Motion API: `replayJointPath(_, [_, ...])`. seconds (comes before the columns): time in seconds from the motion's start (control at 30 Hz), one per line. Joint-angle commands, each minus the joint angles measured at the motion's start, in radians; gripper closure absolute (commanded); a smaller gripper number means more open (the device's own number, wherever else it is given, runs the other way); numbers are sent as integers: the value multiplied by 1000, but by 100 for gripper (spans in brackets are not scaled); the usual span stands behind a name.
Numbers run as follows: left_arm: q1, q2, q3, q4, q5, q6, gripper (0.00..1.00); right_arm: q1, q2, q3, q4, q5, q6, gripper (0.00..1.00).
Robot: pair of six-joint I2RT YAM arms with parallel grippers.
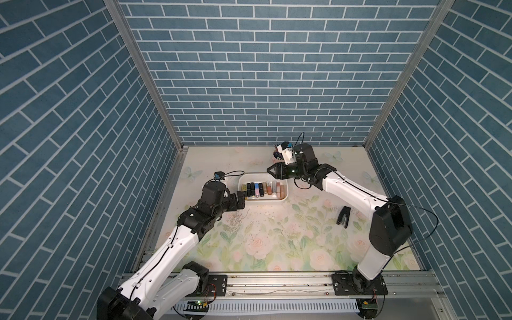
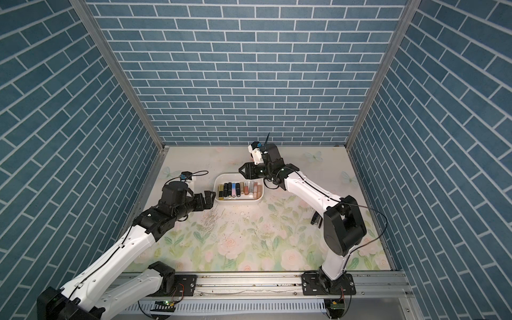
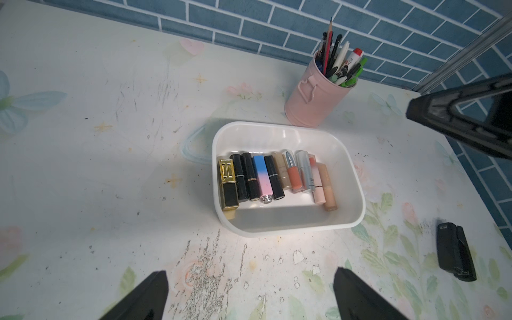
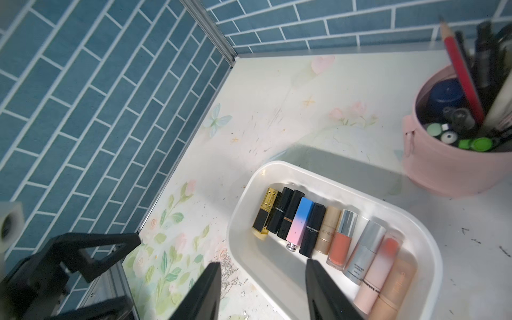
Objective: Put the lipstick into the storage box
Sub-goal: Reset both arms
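Ten lipsticks [image 3: 273,177] lay side by side in one row inside the white storage box [image 3: 291,221] — gold and black ones at the left end, pink and peach ones at the right. The left gripper [image 3: 250,271] hung high by the box's left end, its fingers spread wide with nothing between them. The right gripper [image 4: 263,263] hovered near the box's far right corner — fingers parted, also empty. A pink pen cup [image 3: 307,94] stood just behind the box. A black stapler [image 3: 454,249] lay on the table [image 3: 83,166] well to the right.
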Motion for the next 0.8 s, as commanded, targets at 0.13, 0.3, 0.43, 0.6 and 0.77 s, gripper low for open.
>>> replayJointPath(0.13, [10, -6, 86, 56, -133, 10, 0, -56, -266, -223, 192, 141, -188, 40])
replayJointPath(0.3, [14, -12, 80, 98, -291, 24, 0, -56, -531, -611, 622, 297, -313, 35])
replayJointPath(0.43, [16, -36, 39, 172, -405, 81, 0, -59, -669, -837, 879, 469, -399, 29])
replayJointPath(0.6, [23, -89, -49, 300, -566, 150, 0, -62, -728, -896, 855, 612, -529, 26])
replayJointPath(0.77, [70, -123, -154, 446, -645, 216, 0, -115, -730, -966, 871, 746, -560, 24])
